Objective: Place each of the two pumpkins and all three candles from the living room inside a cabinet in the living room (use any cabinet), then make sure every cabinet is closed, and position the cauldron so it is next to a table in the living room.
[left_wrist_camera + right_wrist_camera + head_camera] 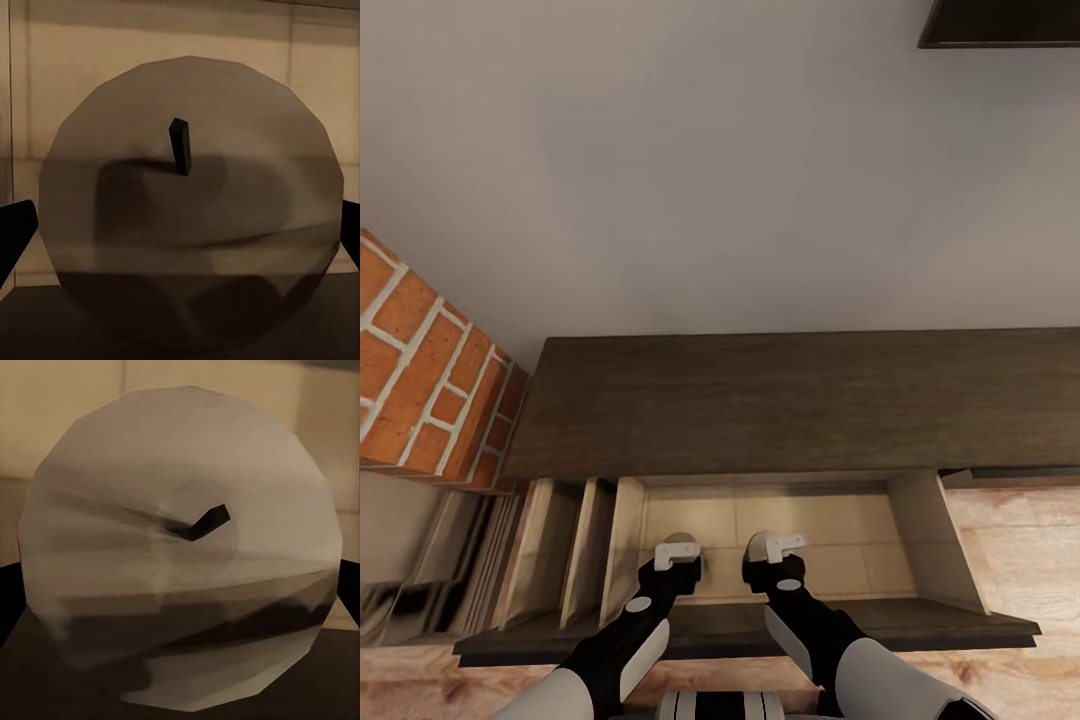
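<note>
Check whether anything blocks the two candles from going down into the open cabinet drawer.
Nothing visible does. The left hand holds one candle and the right hand the other candle, both already over the pulled-out drawer of the cabinet, its pale floor bare below.

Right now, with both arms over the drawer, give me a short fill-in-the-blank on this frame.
1. Each gripper, left and right, holds a ____.
2. The cabinet drawer is ____.
3. In the left wrist view the candle's wick stands straight; the other candle's wick is ____.
4. Left of the cabinet stands a ____ wall.

Missing: candle; open; bent; brick
</note>
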You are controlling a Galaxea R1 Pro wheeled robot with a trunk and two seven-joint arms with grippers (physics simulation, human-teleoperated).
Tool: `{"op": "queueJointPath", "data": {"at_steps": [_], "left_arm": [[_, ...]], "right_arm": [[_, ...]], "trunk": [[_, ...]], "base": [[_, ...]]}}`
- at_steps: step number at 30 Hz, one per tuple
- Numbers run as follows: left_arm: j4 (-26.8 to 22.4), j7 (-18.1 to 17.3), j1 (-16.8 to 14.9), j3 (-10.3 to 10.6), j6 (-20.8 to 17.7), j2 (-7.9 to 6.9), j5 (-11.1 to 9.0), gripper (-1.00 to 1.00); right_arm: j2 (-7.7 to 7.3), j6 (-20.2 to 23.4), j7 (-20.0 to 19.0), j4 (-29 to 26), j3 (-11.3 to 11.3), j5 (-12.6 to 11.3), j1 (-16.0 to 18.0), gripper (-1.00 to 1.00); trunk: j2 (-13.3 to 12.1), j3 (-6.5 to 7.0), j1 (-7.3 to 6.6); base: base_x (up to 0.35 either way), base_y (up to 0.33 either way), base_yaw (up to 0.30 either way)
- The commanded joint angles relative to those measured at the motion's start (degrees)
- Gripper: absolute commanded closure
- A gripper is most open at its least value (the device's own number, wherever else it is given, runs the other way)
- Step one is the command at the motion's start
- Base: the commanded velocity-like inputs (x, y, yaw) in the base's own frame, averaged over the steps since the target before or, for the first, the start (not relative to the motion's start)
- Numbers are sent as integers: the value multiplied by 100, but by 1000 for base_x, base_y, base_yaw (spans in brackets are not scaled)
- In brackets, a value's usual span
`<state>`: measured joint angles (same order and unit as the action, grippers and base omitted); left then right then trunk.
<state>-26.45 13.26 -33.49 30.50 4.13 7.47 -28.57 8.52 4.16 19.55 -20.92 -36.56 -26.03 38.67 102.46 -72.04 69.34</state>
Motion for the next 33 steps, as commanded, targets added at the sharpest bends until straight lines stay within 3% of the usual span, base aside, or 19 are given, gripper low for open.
{"op": "queueJointPath", "data": {"at_steps": [1, 33], "left_arm": [[0, 0, 0, 0, 0, 0, 0, 100], [27, 9, 0, 9, -6, -9, 9, 100]], "right_arm": [[0, 1, 0, 0, 0, 1, 0, 100], [1, 46, 14, 8, 0, -16, 0, 100]], "trunk": [[0, 0, 0], [0, -47, 0]], "base": [[0, 0, 4], [0, 0, 0]]}}
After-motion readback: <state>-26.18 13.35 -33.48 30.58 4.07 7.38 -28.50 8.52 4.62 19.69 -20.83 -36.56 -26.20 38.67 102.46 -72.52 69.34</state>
